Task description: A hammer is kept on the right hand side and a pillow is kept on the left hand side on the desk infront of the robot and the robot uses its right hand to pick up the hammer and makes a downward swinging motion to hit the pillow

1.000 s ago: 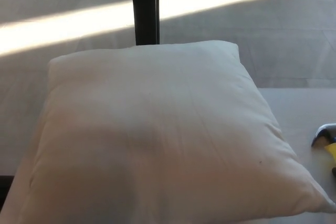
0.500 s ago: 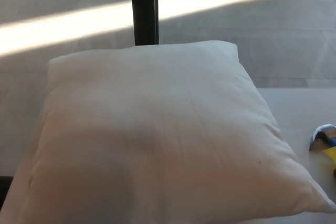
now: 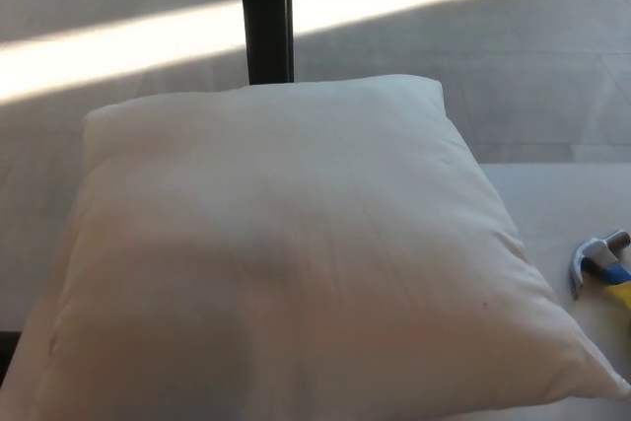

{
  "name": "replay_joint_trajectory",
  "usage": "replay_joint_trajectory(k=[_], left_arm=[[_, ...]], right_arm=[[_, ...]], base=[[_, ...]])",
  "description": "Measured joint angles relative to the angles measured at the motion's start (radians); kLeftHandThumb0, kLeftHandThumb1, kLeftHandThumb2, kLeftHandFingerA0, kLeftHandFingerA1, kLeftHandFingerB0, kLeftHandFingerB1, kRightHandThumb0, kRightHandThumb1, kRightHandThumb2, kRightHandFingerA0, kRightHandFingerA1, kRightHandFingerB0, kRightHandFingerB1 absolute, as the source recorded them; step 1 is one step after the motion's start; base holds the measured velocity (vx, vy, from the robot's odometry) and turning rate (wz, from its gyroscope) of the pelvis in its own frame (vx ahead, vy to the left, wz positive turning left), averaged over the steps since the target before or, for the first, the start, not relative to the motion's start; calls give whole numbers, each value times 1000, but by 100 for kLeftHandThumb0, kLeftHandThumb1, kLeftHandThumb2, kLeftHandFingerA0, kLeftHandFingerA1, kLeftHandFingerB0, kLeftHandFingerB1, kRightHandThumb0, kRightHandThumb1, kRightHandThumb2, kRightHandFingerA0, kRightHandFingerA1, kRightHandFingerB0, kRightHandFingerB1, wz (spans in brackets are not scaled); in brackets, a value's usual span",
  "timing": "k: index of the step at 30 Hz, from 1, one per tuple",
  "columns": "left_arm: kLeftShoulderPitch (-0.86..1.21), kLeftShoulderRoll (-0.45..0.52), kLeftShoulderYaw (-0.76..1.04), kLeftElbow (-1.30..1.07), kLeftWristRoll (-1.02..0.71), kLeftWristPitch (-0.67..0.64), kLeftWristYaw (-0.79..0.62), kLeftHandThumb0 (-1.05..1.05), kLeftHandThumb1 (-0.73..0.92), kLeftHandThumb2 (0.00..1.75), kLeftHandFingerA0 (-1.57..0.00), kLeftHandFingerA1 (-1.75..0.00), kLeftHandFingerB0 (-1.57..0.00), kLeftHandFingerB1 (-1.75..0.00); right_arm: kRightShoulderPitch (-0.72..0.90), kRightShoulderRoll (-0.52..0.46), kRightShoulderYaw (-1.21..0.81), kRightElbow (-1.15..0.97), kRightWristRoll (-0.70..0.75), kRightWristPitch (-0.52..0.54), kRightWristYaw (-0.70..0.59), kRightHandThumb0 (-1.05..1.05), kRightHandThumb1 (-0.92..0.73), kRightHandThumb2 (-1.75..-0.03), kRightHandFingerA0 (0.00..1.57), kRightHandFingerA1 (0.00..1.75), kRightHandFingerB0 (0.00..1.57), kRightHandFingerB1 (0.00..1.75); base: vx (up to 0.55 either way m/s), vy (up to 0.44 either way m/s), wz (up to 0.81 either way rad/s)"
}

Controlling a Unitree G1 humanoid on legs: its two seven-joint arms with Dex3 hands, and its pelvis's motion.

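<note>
1. A large white pillow (image 3: 296,253) fills most of the head view, lying flat on the left and middle of the pale desk (image 3: 552,194).
2. The hammer (image 3: 599,268) is being moved by the right hand at the far right edge of the picture, just beside the pillow's right edge but apart from it. Only its metal head and a short piece of the blue and yellow handle show; the rest runs out of view.
3. From the part that shows, the hammer's long axis seems to run toward the right and near side, with the head pointing left toward the pillow.
4. Neither hand is in view, so I cannot tell whether their fingers are apart or together.
5. The hammer is on the robot's right, so the right hand is likely the nearer one, as the task asks. The pick-up appears to be under way.
6. No containers are present. A dark upright post (image 3: 264,15) stands beyond the pillow, with sunlit floor (image 3: 444,56) behind it.
</note>
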Motion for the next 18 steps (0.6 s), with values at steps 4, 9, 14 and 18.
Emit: replay_joint_trajectory(k=[4,9,14,18], left_arm=[[4,1,-5,-2,2,-1,-4,-74,76,63,-76,-57,-63,-49],[6,4,-3,-2,2,-3,-7,-75,77,63,-75,-58,-65,-50],[6,9,-3,-3,2,-5,-7,-75,77,63,-76,-60,-63,-50],[8,10,1,-2,0,-8,-11,-76,77,63,-71,-58,-61,-49]], right_arm=[[22,-24,-41,-22,23,-54,23,-18,-65,-84,84,147,77,100],[70,-47,-133,-51,70,-135,41,-19,-60,-93,86,175,67,162],[107,-49,-224,-53,126,-203,57,-24,-57,-98,90,175,74,158],[116,-46,-278,-51,166,-238,62,-27,-53,-96,91,175,77,158]], base=[[0,0,0],[0,0,0],[0,0,0],[0,0,0]])
